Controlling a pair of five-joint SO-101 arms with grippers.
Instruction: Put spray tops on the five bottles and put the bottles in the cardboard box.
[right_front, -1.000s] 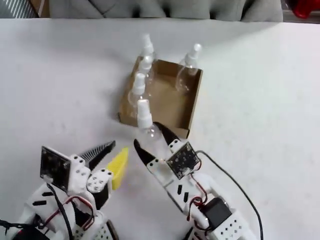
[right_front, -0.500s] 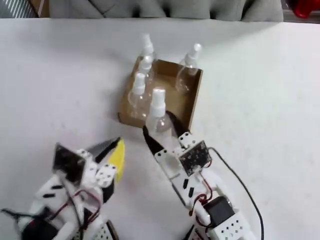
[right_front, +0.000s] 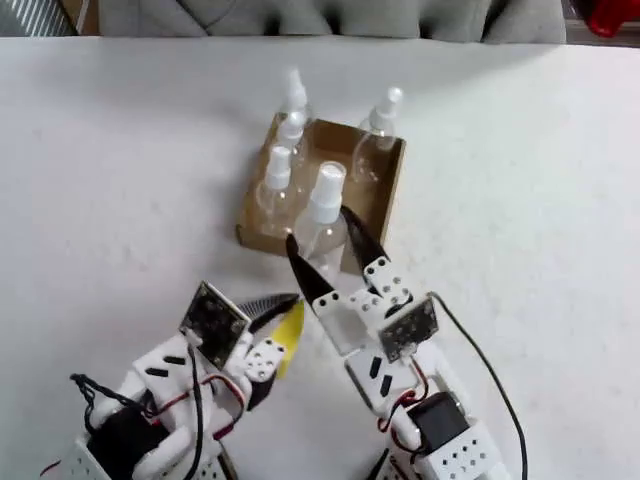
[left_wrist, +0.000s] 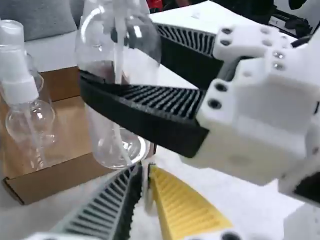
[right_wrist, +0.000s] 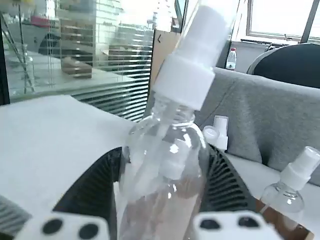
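The right claw (right_front: 318, 228) pinches the capped bottle (right_front: 325, 195) round its belly. The bottle stands upright between the two black fingers, at the near edge of the cardboard box (right_front: 392, 185). The left claw (right_front: 288, 310) sits just beside it, outside the box — fingers pressed together.
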